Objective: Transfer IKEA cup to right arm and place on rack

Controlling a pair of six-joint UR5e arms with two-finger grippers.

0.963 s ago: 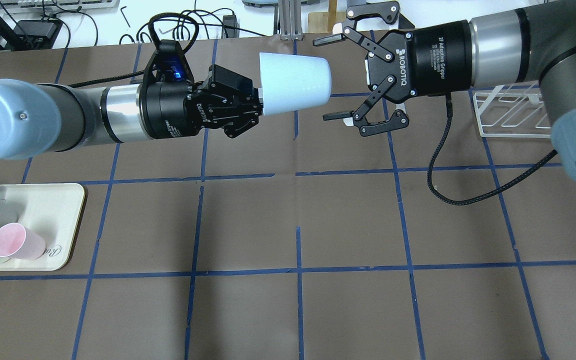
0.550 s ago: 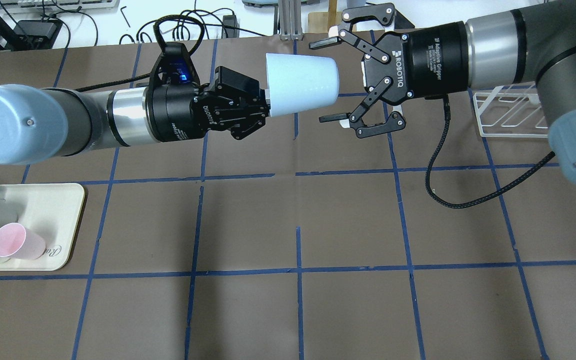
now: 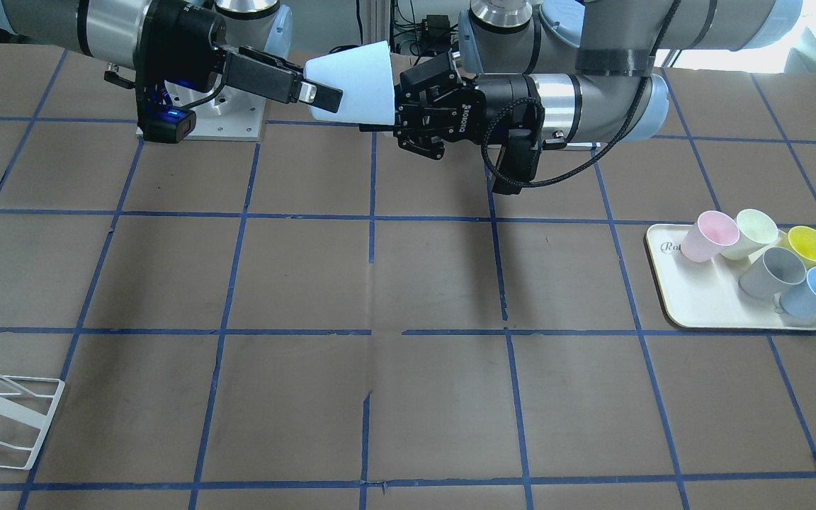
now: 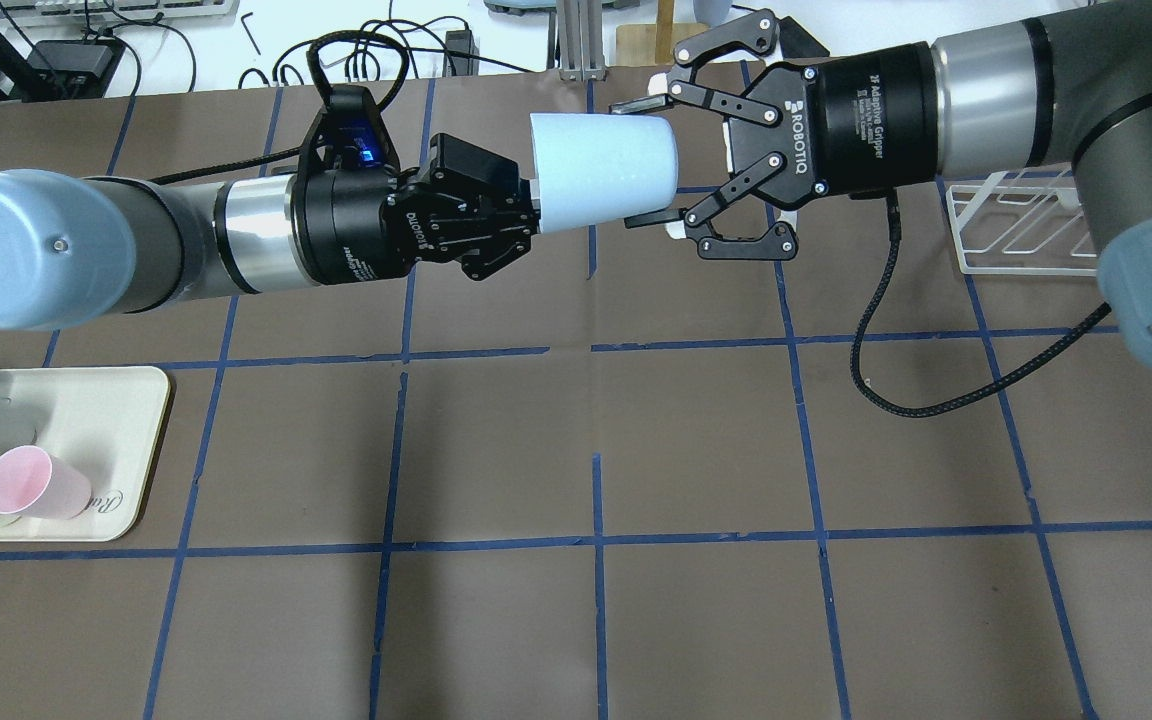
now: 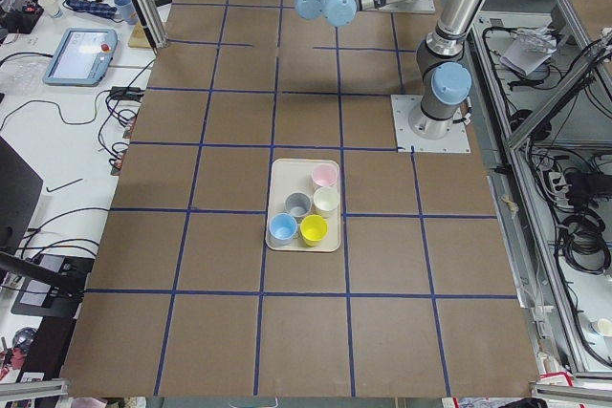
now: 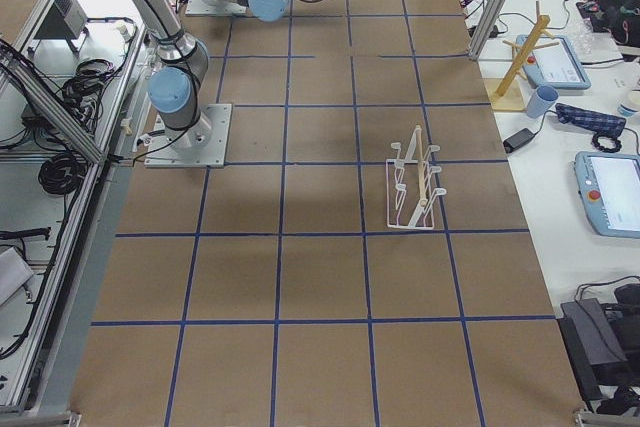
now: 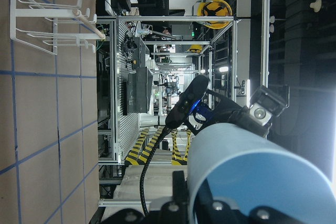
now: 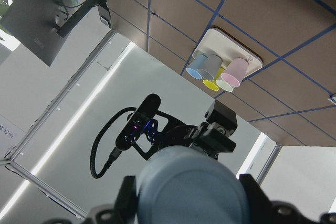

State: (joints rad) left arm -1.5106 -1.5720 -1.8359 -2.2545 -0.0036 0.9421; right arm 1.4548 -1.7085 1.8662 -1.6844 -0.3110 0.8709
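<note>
I see the left black two-finger gripper (image 4: 526, 212) pinching the wide rim of the small pale blue tapered plastic cup (image 4: 601, 170), which lies sideways in the air. The right black two-finger gripper (image 4: 648, 160) has its fingers spread around the cup's narrow end. The small white wire rack (image 4: 1011, 235) stands at the far right.

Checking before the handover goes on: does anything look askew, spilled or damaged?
Nothing stands out. The left tool holds the IKEA cup by its rim, its base inside the open right tool. The tray cups and the rack stand upright.
</note>
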